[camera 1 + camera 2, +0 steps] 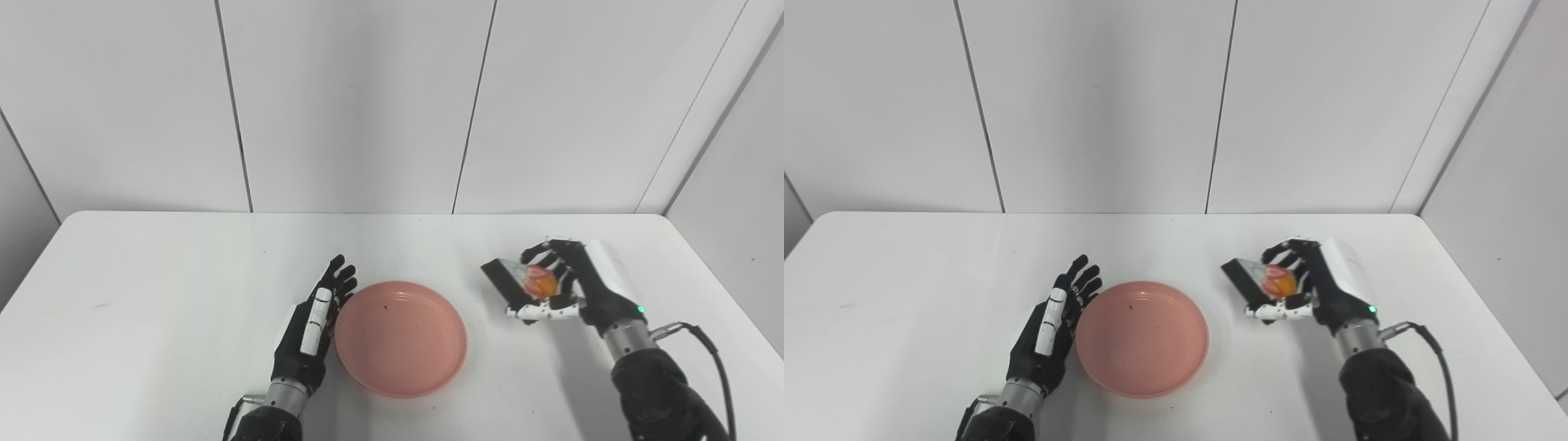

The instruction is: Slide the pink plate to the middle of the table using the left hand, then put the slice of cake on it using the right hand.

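Note:
The pink plate [401, 338] lies near the middle of the white table [153, 275], nothing on it but a dark speck. My left hand [313, 327] is held open and upright above the table, beside the plate's left rim, fingers stretched away from me. To the right of the plate, my right hand [566, 283] is shut on the slice of cake [520, 280], a dark wedge with white cream and red-orange fruit on top. The slice is held a little above the table, tilted, its dark end pointing left toward the plate.
A white panelled wall [367, 104] rises behind the table's far edge. A black cable [713, 355] runs from my right wrist over the table's near right part.

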Available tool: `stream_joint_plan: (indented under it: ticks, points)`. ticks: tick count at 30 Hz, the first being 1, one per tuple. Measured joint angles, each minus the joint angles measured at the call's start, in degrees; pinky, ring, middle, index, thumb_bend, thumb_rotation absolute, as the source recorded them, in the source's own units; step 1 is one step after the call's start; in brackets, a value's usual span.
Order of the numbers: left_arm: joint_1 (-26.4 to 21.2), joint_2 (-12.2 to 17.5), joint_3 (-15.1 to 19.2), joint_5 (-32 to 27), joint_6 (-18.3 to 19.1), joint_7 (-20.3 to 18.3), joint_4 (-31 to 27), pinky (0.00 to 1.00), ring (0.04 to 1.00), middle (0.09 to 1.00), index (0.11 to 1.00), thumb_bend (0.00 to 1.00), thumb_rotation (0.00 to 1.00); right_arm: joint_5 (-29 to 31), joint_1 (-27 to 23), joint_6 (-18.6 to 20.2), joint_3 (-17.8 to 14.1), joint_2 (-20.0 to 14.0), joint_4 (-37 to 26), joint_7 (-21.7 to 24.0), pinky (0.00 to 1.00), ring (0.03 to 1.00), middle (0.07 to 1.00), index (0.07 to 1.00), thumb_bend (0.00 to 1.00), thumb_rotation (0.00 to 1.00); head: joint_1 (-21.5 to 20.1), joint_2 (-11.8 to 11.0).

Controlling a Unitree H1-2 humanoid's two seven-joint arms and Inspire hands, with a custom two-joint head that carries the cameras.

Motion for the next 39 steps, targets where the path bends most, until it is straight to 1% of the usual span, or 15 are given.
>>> stream_joint_plan:
  ticks: [2,5,7,10,11,14,17,19,23,29,33,35,36,38,39]
  points:
    - [-0.02,0.0,-0.09,0.33,-0.07,0.1,0.03,0.98,0.965,0.961,0.949,0.62,0.93,-0.62,0.0,0.03,1.92,1.15,-1.61,1.12,0.21,0.285,0.401,0.511,0.52,0.0,-0.09,0.0]
    - [-0.03,-0.01,-0.22,0.39,-0.09,0.13,0.04,0.99,0.974,0.972,0.959,0.62,0.94,-1.05,-0.15,0.43,3.9,2.75,-3.94,3.17,0.18,0.258,0.394,0.514,0.52,0.0,-0.09,0.09]
    - [-0.02,-0.01,-0.32,0.53,-0.13,0.44,0.02,1.0,0.978,0.977,0.963,0.62,0.94,-1.42,-0.48,1.64,5.23,3.79,-5.58,5.04,0.17,0.251,0.392,0.513,0.51,0.0,-0.26,0.26]
    - [-0.02,-0.03,-0.46,0.54,-0.19,0.66,0.02,1.0,0.987,0.987,0.974,0.61,0.95,-2.61,-1.09,1.64,7.1,5.16,-5.78,5.73,0.25,0.333,0.41,0.52,0.52,0.0,-0.35,0.35]
    - [-0.02,-0.03,-0.54,0.55,-0.2,0.72,0.01,1.0,0.988,0.987,0.974,0.61,0.95,-2.95,-1.22,1.54,7.75,5.43,-5.55,5.81,0.25,0.338,0.412,0.52,0.52,0.0,-0.35,0.35]
    - [-0.02,-0.03,-0.7,1.09,-0.33,1.03,0.01,1.0,0.992,0.993,0.982,0.61,0.96,-3.29,-1.79,-0.15,9.02,5.75,-2.32,5.64,0.23,0.312,0.401,0.518,0.52,0.0,-0.44,0.35]
    - [-0.02,-0.03,-0.82,1.64,-0.4,1.26,-0.04,1.0,0.997,0.999,0.986,0.6,0.96,-3.37,-1.93,-0.44,10.06,6.09,0.72,5.63,0.23,0.301,0.395,0.516,0.52,0.0,-0.53,0.53]
    - [-0.01,-0.04,-0.85,1.76,-0.43,1.31,-0.07,1.0,1.0,1.0,0.992,0.59,0.96,-3.59,-1.94,-1.03,10.88,6.1,1.97,5.62,0.24,0.322,0.399,0.515,0.52,0.0,-0.53,0.62]
    - [-0.01,-0.05,-0.85,1.8,-0.45,1.48,-0.28,1.0,1.0,1.0,0.994,0.58,0.96,-5.41,-2.66,-3.59,12.29,6.36,4.79,4.68,0.26,0.34,0.403,0.515,0.52,0.0,-0.53,0.7]
    - [0.14,-0.12,-1.01,2.04,-0.45,1.84,-0.64,1.0,1.0,1.0,1.0,0.57,0.97,-7.78,-3.38,-3.7,13.27,6.47,7.62,4.38,0.28,0.366,0.414,0.514,0.52,0.0,-0.7,0.88]
    - [0.22,-0.12,-1.14,2.37,-0.45,1.98,-0.71,1.0,1.0,1.0,1.0,0.6,0.96,-8.21,-3.43,-4.33,13.39,6.64,9.1,3.38,0.3,0.389,0.419,0.524,0.52,0.0,-0.97,0.97]
    - [0.24,-0.12,-1.18,2.47,-0.46,2.13,-0.74,1.0,1.0,1.0,1.0,0.61,0.95,-8.19,-3.43,-5.34,13.39,6.63,9.4,2.71,0.32,0.41,0.432,0.536,0.52,0.0,-1.05,1.05]
    - [0.24,-0.12,-1.19,2.47,-0.48,2.21,-0.73,1.0,1.0,1.0,1.0,0.59,0.96,-8.19,-3.43,-6.08,13.39,6.63,9.59,2.29,0.35,0.441,0.446,0.536,0.52,0.0,-1.05,1.06]
    - [0.25,-0.13,-1.18,2.47,-0.51,2.26,-0.73,1.0,1.0,1.0,1.0,0.58,0.96,-8.19,-3.42,-7.34,13.39,6.63,9.72,1.58,0.36,0.458,0.454,0.535,0.52,0.0,-1.14,1.06]
    - [0.25,-0.13,-1.19,2.47,-0.51,2.27,-0.73,1.0,1.0,1.0,1.0,0.57,0.96,-8.16,-3.39,-8.0,13.39,6.64,9.72,0.97,0.48,0.583,0.616,0.658,0.59,0.02,-1.14,1.06]
